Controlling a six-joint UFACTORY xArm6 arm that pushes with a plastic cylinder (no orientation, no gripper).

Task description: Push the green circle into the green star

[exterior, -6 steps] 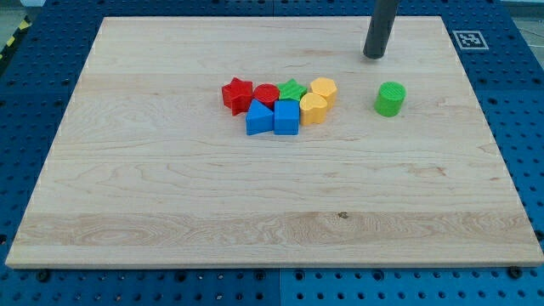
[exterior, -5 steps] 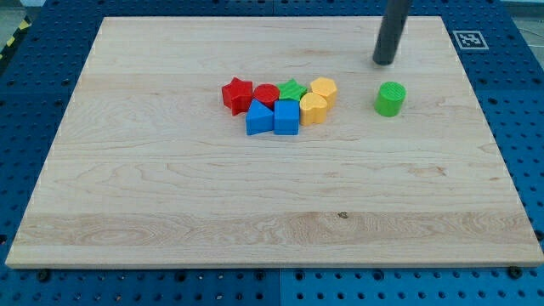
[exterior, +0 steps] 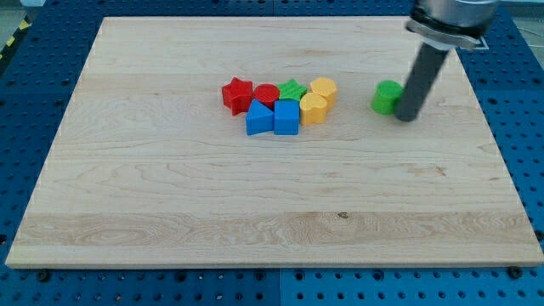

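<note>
— Starting with the biggest thing: what lies under you?

— A pale wooden board [exterior: 170, 195] on a blue perforated table [exterior: 25, 93], with a black-and-white marker tag [exterior: 474, 39] at the board's corner toward the view's top right, partly behind my arm.

— And you yourself?

— I have no gripper to open or close (only a straight dark rod). My tip [exterior: 408, 117] rests on the board on the view's right side of the green circle [exterior: 386, 97], the rod covering that block's right edge, so it sits touching or just beside it; I cannot tell which.

— Where is the green star?

— The green star [exterior: 292, 88] sits in a tight cluster well apart from the green circle, toward the view's left. Beside it to the left is a red circle [exterior: 266, 93], then a red star [exterior: 237, 93]. To its right are two yellow blocks [exterior: 323, 87] [exterior: 313, 108], shape unclear. Below it are a blue block [exterior: 286, 117] and a blue triangle-like block [exterior: 258, 118].
</note>
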